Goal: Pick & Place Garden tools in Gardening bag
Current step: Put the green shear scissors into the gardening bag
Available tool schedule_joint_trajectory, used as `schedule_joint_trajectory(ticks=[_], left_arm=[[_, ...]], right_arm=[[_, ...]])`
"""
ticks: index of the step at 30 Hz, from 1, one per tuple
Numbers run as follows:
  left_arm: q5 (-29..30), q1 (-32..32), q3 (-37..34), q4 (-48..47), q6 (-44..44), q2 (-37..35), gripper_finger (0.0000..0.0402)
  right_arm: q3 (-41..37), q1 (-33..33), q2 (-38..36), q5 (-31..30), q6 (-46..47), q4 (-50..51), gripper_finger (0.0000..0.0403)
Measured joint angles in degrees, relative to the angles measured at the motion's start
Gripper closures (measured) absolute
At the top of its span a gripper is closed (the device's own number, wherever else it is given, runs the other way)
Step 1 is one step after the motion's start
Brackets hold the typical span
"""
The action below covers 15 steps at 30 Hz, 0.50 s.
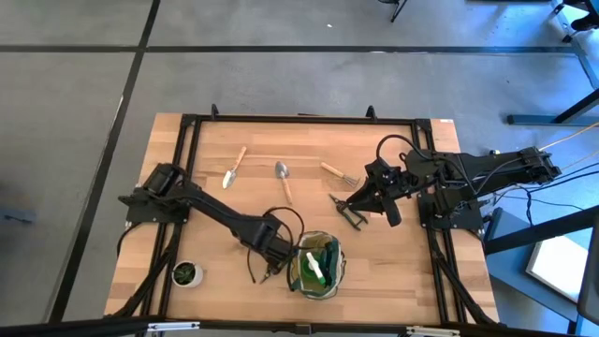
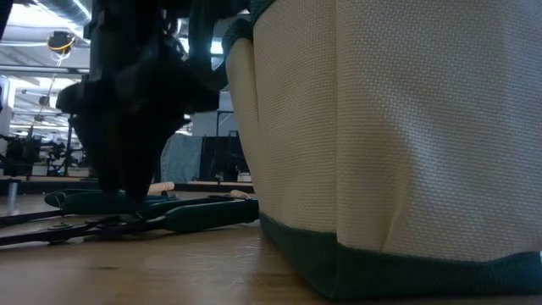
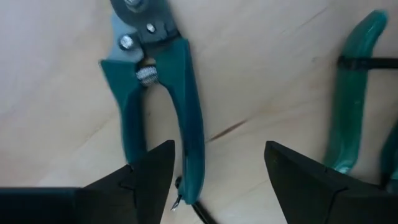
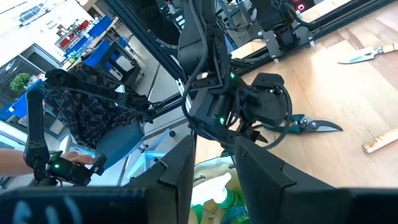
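Left fingers (image 3: 149,177) are spread wide and gripping nothing. They hang just above the teal-handled pruning shears (image 3: 189,112), with one handle running in between the fingertips. The shears lie flat on the table (image 1: 393,271), blades closed, and I see no contact.

From above, the left gripper (image 1: 273,265) sits near the front edge, just left of the gardening bag (image 1: 337,273), with the shears (image 1: 251,269) under its fingers. At table height I'm looking at the bag's khaki wall (image 2: 398,144) filling the right, and the shears (image 2: 195,213) flat on the wood to its left under the dark gripper.

The bag stands upright near the front middle. The green spray bottle (image 1: 316,266) with its white trigger is inside it.

Over to the right gripper (image 4: 213,143): its fingers are partly apart, and I can't tell whether they grip anything. It sits mid-table on the right (image 1: 346,206), held high above the table.

Far side, in a row left to right: a trowel (image 1: 234,167), a second trowel (image 1: 283,180) and the fork (image 1: 339,174), all lying on the wood. The potted plant (image 1: 186,273) stands near the front left corner.
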State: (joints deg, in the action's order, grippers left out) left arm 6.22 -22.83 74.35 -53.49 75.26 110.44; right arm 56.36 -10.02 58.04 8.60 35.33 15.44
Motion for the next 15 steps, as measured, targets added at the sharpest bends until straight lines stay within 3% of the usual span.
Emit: schedule_joint_trajectory(ticks=[8, 15], left_arm=[[-0.04, -0.38, 0.0, -0.11, 0.48, 1.26, 0.0176], [0.27, 0.89, 0.02, 0.06, 0.59, 1.54, 0.0227]], right_arm=[[0.0, 0.0, 0.0, 0.02, -0.15, 0.18, 0.0286], [0.0, 0.0, 0.0, 0.02, -0.17, 0.18, 0.0286]])
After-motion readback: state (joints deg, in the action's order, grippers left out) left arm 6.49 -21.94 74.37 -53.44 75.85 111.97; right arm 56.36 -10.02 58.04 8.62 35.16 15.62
